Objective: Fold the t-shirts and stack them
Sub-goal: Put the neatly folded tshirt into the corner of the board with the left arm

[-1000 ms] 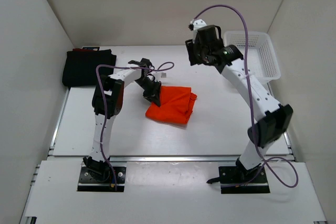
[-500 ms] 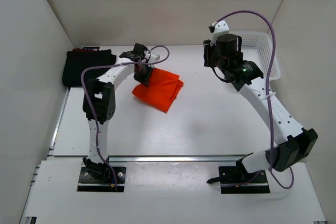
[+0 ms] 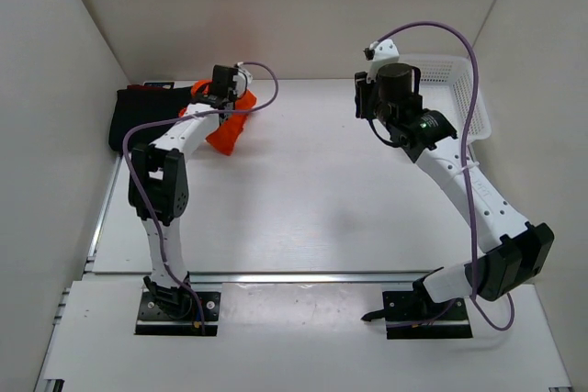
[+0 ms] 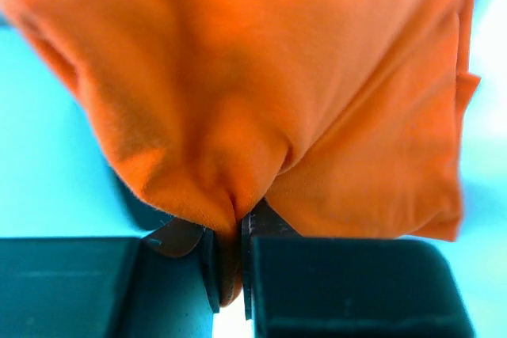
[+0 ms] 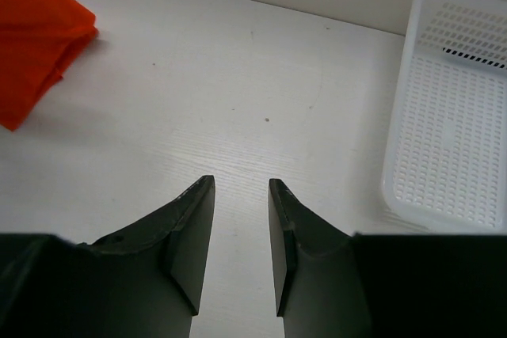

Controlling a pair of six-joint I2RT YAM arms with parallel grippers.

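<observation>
Far left on the desk, my left pincer grips the orange shirt just beside the black shirt. Stacking it there seems all that's left; my right pincer is part-open, empty.

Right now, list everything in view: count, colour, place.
orange shirt: one, bright orange, bunched, far left, against the black shirt
black shirt: one, black, folded, far-left corner
red sliver: one, dark red, at the black shirt's far edge; too little shows to say more
basket: one, white mesh, far-right corner, nothing seen in it
table: one, white
left gripper: one, black, shut on a fold of the orange shirt
right gripper: one, black, open, holding nothing, over bare table beside the basket
</observation>
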